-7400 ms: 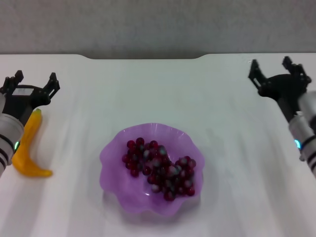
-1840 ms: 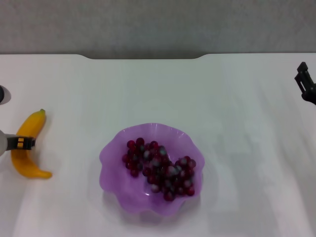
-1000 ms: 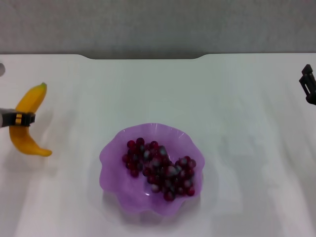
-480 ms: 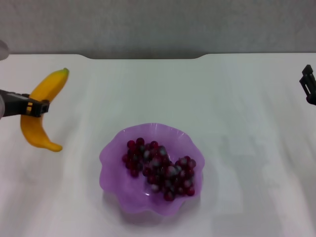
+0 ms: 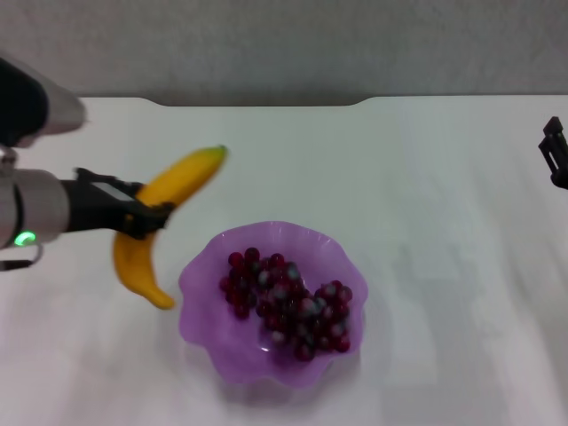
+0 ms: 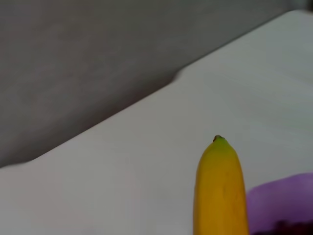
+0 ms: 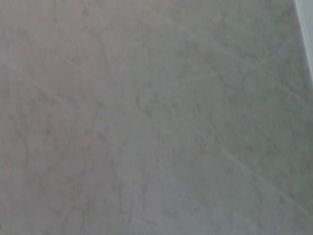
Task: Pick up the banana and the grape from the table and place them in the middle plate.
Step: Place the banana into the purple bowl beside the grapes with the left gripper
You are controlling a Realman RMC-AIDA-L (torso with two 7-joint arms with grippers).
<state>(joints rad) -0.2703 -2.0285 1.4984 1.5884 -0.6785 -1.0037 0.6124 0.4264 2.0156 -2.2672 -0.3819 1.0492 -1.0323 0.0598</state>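
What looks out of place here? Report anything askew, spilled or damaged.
Nothing stands out. The grape bunch lies inside the middle plate, none spilled. The left hand holds the banana tilted above the table, beside the plate.

Left claw clamped on the banana, right claw parked at far right

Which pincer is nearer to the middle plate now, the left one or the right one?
Left. The left pincer, shut on the banana, is just beside the middle plate. The right pincer sits at the table's far right edge.
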